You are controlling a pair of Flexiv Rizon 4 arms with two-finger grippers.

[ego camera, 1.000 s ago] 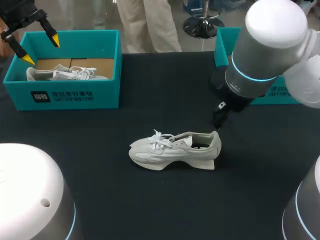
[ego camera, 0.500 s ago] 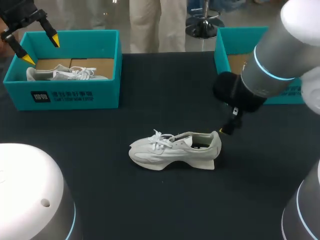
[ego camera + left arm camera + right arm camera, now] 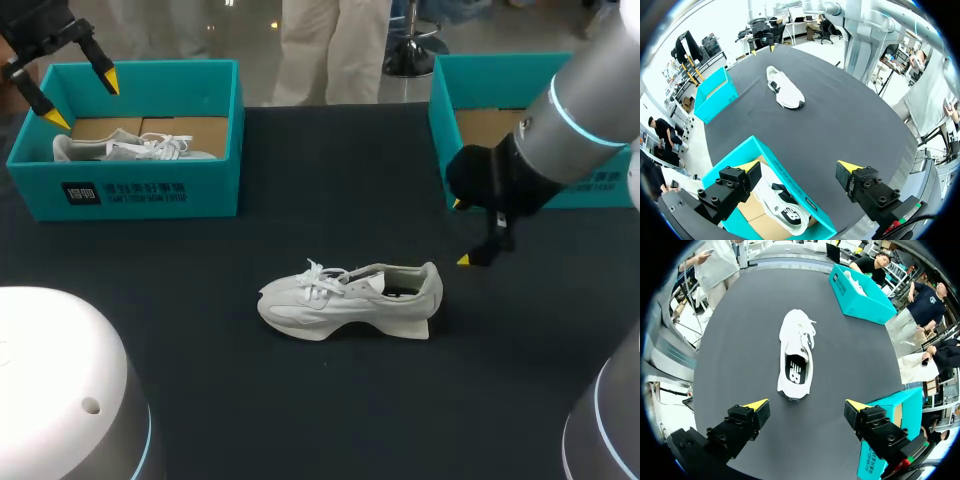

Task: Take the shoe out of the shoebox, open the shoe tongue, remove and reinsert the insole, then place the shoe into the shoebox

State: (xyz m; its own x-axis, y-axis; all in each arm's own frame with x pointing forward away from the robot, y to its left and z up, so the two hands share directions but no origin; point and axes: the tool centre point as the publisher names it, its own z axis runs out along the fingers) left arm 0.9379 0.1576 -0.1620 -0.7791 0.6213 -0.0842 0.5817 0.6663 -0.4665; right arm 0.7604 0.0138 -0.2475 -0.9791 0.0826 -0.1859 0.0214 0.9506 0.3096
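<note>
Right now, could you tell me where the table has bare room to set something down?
The table is bare between the left shoebox and the right shoebox, behind the shoe, and in front of it toward the near edge. It is crowded past the shoe's heel, where the open right gripper hangs by the right shoebox.

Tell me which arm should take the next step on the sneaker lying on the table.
Right. The right claw is open, just beyond the white sneaker at its heel end, facing it. The left claw hangs open above the teal shoebox, far off.
</note>
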